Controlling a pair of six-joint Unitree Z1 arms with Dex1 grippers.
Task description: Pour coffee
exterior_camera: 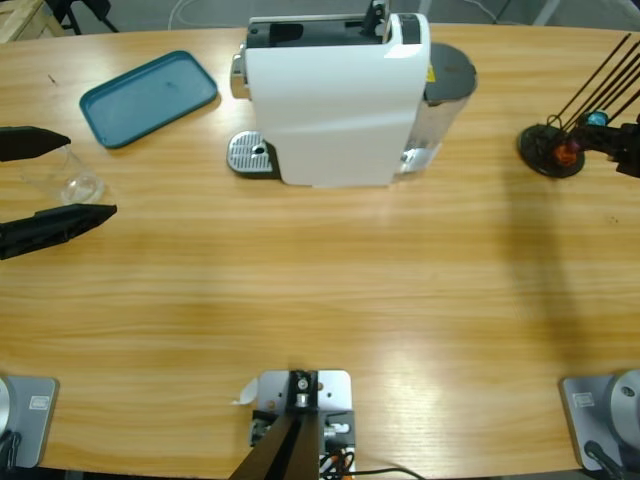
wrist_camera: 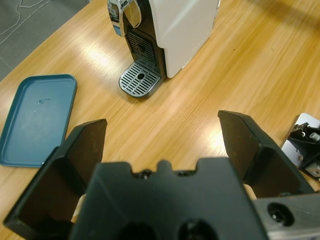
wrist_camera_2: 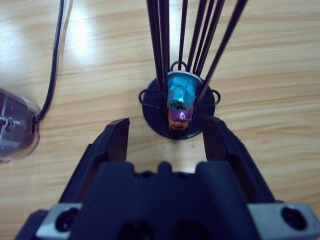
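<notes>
A white coffee machine [exterior_camera: 335,100] stands at the back middle of the table, its round metal drip tray [exterior_camera: 250,155] facing left. A clear glass cup [exterior_camera: 72,180] sits at the far left, between the two jaws of my left gripper [exterior_camera: 92,176], which is open and not touching it. The left wrist view looks past the open left gripper [wrist_camera: 162,122] at the machine [wrist_camera: 175,30] and drip tray [wrist_camera: 141,80]; the cup is hidden there. My right gripper [wrist_camera_2: 166,122] is open just short of a black wire capsule holder [wrist_camera_2: 177,127] holding a blue capsule [wrist_camera_2: 180,92] above a purple one [wrist_camera_2: 180,116].
A teal tray [exterior_camera: 150,97] lies at the back left, behind the cup. The capsule holder [exterior_camera: 550,150] stands at the far right with its wires slanting up to the right. The machine's water tank [wrist_camera_2: 15,125] and a black cable [wrist_camera_2: 52,65] lie left of the holder.
</notes>
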